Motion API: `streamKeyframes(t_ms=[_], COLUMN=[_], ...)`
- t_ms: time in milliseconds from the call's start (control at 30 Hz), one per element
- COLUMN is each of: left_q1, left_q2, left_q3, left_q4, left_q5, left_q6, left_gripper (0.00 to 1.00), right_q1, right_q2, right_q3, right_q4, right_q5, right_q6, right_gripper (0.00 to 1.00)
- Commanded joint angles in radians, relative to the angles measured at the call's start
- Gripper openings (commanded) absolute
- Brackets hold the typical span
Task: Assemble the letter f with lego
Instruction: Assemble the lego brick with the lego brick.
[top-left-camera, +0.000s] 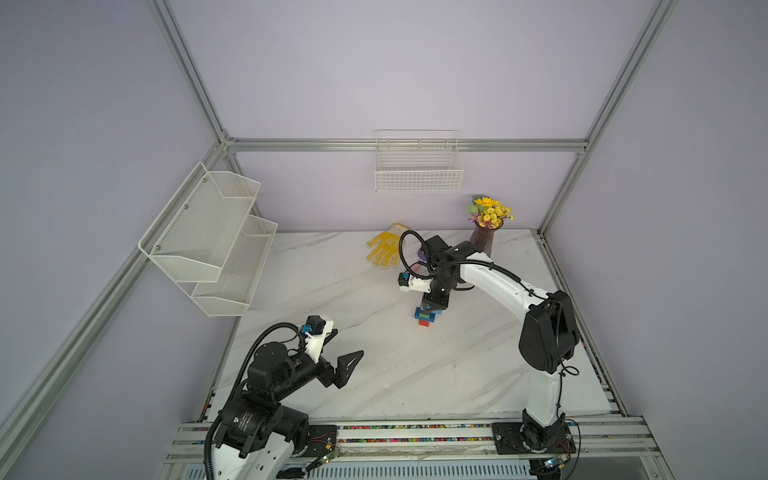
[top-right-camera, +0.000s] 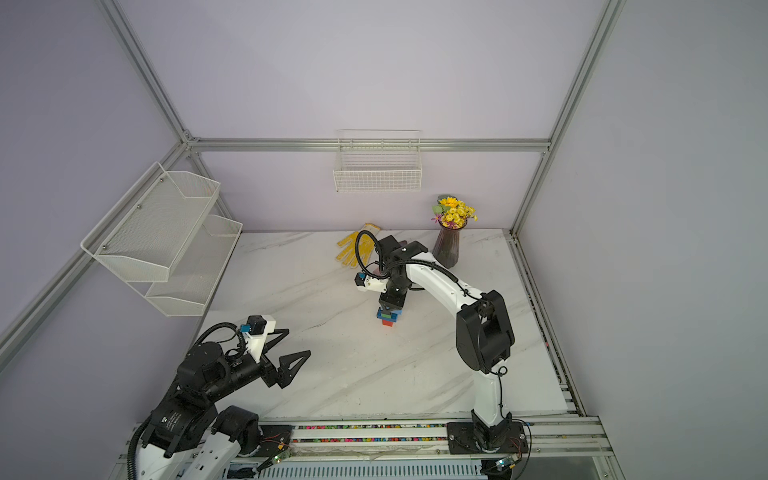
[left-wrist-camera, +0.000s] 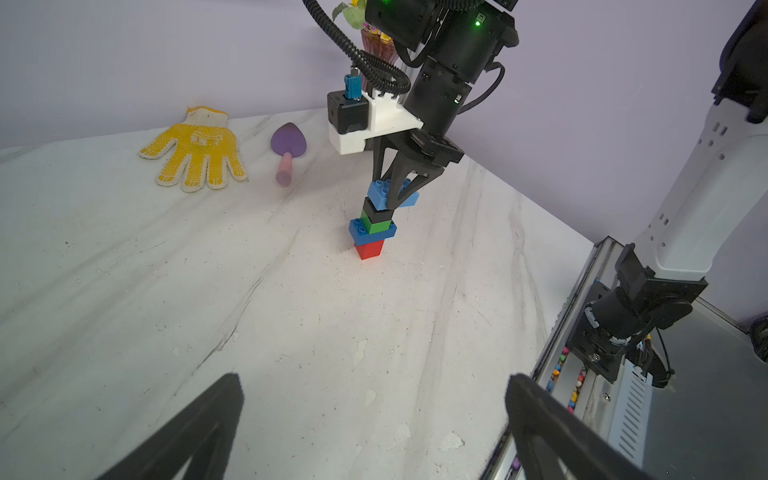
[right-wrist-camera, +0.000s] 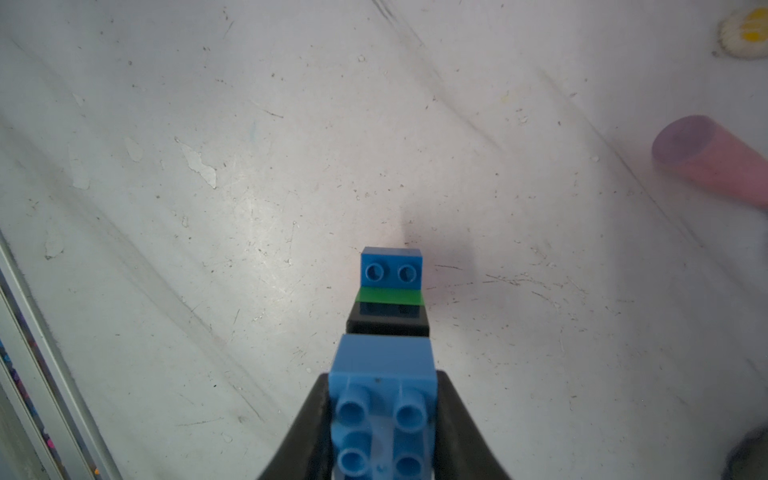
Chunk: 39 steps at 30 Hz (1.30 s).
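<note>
The lego stands as one stack (top-left-camera: 426, 316) (top-right-camera: 389, 318) mid-table in both top views. In the left wrist view a red brick (left-wrist-camera: 368, 249) is at the bottom, then a blue bar (left-wrist-camera: 372, 232), a green brick (left-wrist-camera: 377, 225) and a black brick (left-wrist-camera: 376, 210). A second blue bar (left-wrist-camera: 379, 192) (right-wrist-camera: 384, 365) sits on the black one (right-wrist-camera: 388, 322). My right gripper (left-wrist-camera: 395, 201) (right-wrist-camera: 383, 415) comes down from above and is shut on this top bar's long sides. My left gripper (top-left-camera: 349, 341) (left-wrist-camera: 374, 378) hovers open over the front left of the table, with nothing between its fingers.
A yellow glove (left-wrist-camera: 195, 149) and a purple trowel (left-wrist-camera: 288, 143) lie at the back of the table behind the stack. A vase of flowers (top-left-camera: 484, 239) stands at the back right. A wire basket (top-left-camera: 417, 166) and a mesh shelf (top-left-camera: 212, 237) hang on the walls.
</note>
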Motion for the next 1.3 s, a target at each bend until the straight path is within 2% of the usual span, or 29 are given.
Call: streamKeyframes(t_ms=[0,333,1267], left_q1=[-0.004,-0.005,-0.005], left_q2=[0.002,0.001,0.003], left_q3=[0.001,0.002,0.002], left_q4=[0.018,0.018,0.016], left_q5=[-0.001,0.001,-0.005], left_q6=[-0.002,-0.002,-0.004], left_gripper=[1.0,1.0,1.0], right_q1=[0.018,0.022,0.043], right_q2=[0.045,0.032,0.082], right_q3=[-0.015,-0.038,0.025], right_q4=[-0.069,-0.079,-0.117], right_q5=[0.04,0.103,0.134], right_q6=[-0.011,-0.001,-0.002], right_gripper=[0.04,0.03,0.0])
